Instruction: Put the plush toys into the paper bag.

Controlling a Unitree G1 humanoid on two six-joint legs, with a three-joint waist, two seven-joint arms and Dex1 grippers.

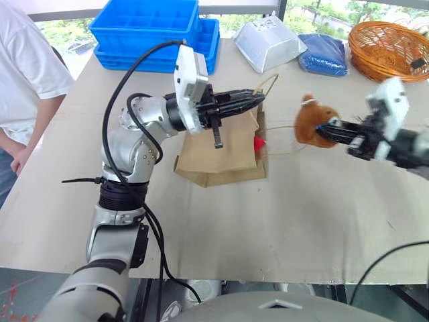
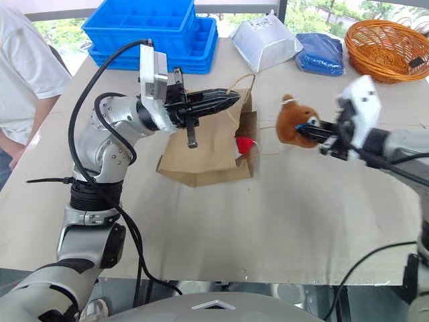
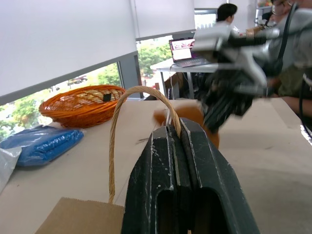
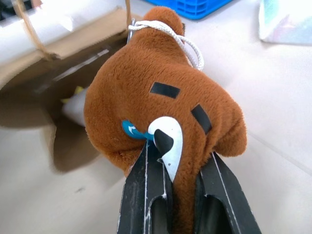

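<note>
Bear plush [image 4: 161,102], soft and light, is pinched low on the face by the clenched right claw [image 1: 338,132] just beside the paper bag [image 1: 221,154] mouth, held up via twine handle [image 3: 127,122] in the clamped left claw [image 1: 258,98]; rocket toy [image 2: 245,143] is inside.

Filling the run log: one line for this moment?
left hand: shut on paper bag handle | right hand: shut on bear toy, beside bag mouth | rocket toy: in bag

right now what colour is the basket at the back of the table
Orange, woven basket; it shows best in the left eye view, at the table's far right corner.
</note>
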